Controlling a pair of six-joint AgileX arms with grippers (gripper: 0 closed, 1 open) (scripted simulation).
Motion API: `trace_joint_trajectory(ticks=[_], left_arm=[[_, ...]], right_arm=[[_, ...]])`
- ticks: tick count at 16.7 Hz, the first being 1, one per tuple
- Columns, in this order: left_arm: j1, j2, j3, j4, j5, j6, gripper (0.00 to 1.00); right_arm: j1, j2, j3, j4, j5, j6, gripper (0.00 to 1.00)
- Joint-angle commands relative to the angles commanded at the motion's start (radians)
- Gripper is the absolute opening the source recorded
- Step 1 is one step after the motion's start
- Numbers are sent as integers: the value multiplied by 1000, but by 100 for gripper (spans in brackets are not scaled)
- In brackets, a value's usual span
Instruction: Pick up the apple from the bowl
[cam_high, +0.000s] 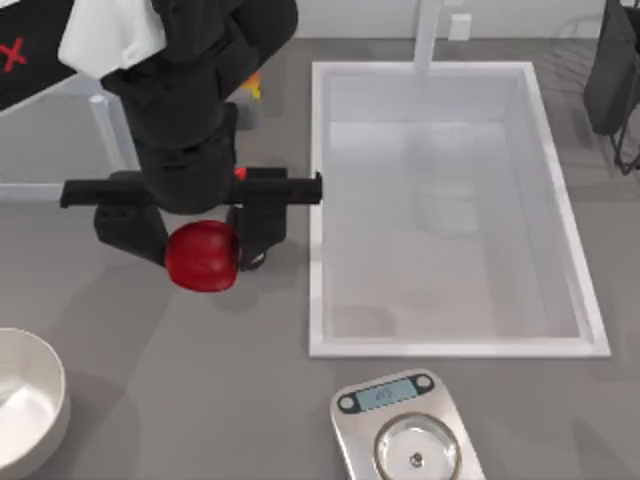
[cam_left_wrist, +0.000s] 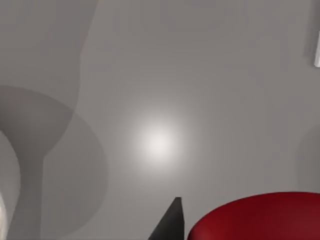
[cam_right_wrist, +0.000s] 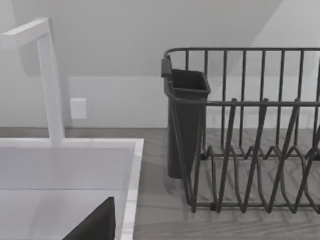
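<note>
The bowl (cam_high: 25, 415) sits at the tabletop's (cam_high: 200, 400) lower left corner, well apart from the apple (cam_high: 202, 256). The left gripper (cam_high: 205, 240) holds the apple above the grey surface, its fingers (cam_high: 255, 235) pinching the fruit from either side, just left of the sink (cam_high: 455, 348). A scale (cam_high: 408, 430) lies below the sink. The right arm (cam_high: 612, 70) is out of the top view, facing the sink and the dish rack (cam_right_wrist: 240, 130); I cannot tell how its fingers stand.
</note>
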Motion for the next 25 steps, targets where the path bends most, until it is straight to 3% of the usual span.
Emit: trace_joint_trajectory(ticks=[5, 14, 19, 25], left_arm=[[4, 0, -13, 14, 0, 3, 0], [4, 65, -326, 397, 0, 5, 0], [4, 72, -353, 425, 0, 5, 0], [4, 72, -353, 425, 0, 5, 45]], right_arm=[[0, 0, 0, 0, 0, 0, 100], [0, 0, 0, 0, 0, 0, 100], [0, 0, 0, 0, 0, 0, 100], [0, 0, 0, 0, 0, 0, 100]])
